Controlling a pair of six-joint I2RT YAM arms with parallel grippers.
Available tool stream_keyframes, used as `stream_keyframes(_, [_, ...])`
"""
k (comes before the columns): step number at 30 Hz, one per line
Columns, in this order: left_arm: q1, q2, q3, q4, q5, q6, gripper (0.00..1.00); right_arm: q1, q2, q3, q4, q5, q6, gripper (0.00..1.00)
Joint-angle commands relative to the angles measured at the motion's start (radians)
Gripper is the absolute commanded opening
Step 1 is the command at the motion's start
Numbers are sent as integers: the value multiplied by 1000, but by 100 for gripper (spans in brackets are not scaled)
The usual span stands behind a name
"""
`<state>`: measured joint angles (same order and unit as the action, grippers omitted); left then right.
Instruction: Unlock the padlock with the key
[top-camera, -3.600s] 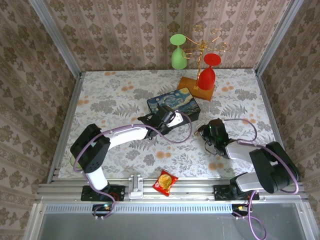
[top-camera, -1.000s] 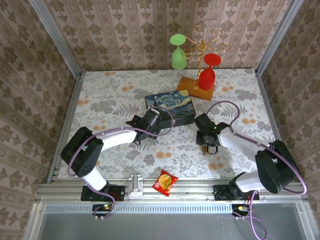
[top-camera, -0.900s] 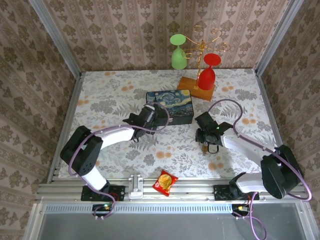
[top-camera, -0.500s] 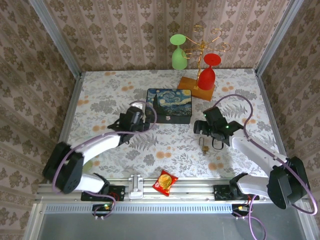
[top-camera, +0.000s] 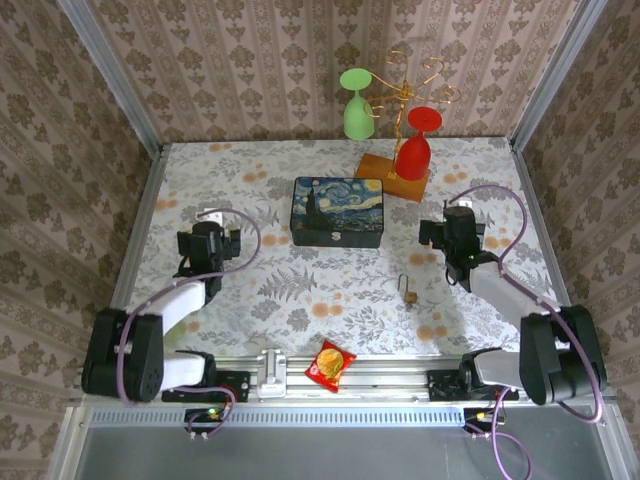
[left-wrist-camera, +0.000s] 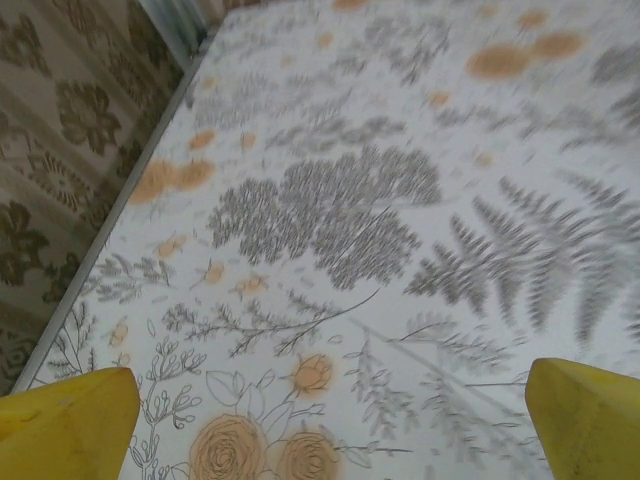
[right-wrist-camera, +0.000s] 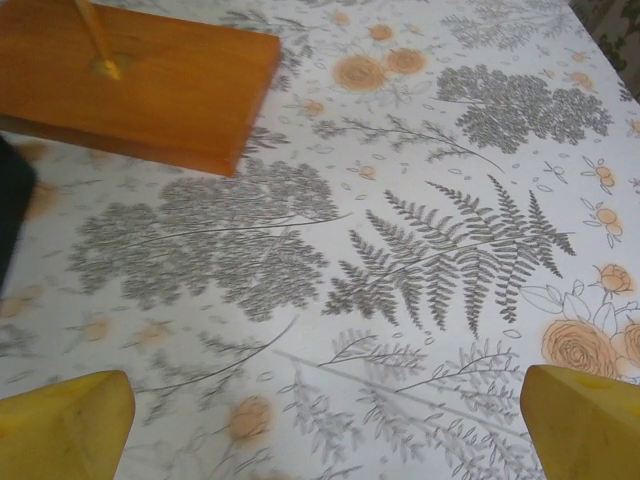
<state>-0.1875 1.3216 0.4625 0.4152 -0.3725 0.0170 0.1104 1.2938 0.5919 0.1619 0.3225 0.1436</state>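
Observation:
The small brass padlock (top-camera: 410, 293) lies on the floral tablecloth in front of the Starry Night box (top-camera: 338, 212), with a thin silvery piece sticking up at its far end. I cannot tell the key apart from it at this size. My left gripper (top-camera: 207, 222) is far to the left of the box, open and empty; its yellow fingertips (left-wrist-camera: 65, 420) frame bare cloth around the left gripper (left-wrist-camera: 330, 430). My right gripper (top-camera: 458, 222) is to the right of the box and beyond the padlock. In its wrist view the right gripper (right-wrist-camera: 320, 420) stands open over cloth.
A wooden stand base (top-camera: 392, 177) with a gold rack carries a green glass (top-camera: 356, 105) and a red glass (top-camera: 414, 148) at the back; its base (right-wrist-camera: 140, 85) lies ahead of the right gripper. A red-orange snack packet (top-camera: 329, 363) sits on the front rail.
Both arms have drawn back from the middle: the left gripper swung away from the box to the far left, the right gripper left the padlock and moved right. The padlock stays on the cloth.

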Motion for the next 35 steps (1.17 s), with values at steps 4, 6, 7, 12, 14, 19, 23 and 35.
stream_keyframes(4, [82, 108, -39, 334, 153, 75, 100, -80, 73, -141, 489, -77, -52, 100])
stream_keyframes(6, [149, 151, -70, 428, 254, 24, 100, -83, 91, -195, 616, -91, -59, 100])
stream_keyframes(7, [190, 187, -91, 495, 304, 0, 100, -83, 133, -223, 676, -90, -57, 100])
stream_keyframes(12, [182, 239, -105, 576, 315, 21, 100, -83, 234, -212, 745, -99, -61, 100])
stream_keyframes(14, [170, 228, -72, 491, 313, 27, 100, -69, 236, -198, 708, -116, -85, 100])
stream_keyframes(19, [167, 235, -72, 504, 305, 36, 100, -72, 237, -199, 719, -120, -87, 100])
stream_keyframes(23, [156, 238, -79, 523, 265, 38, 100, -70, 237, -195, 714, -122, -88, 100])
stream_keyframes(35, [143, 239, -90, 547, 189, 27, 100, -74, 236, -190, 703, -158, -97, 100])
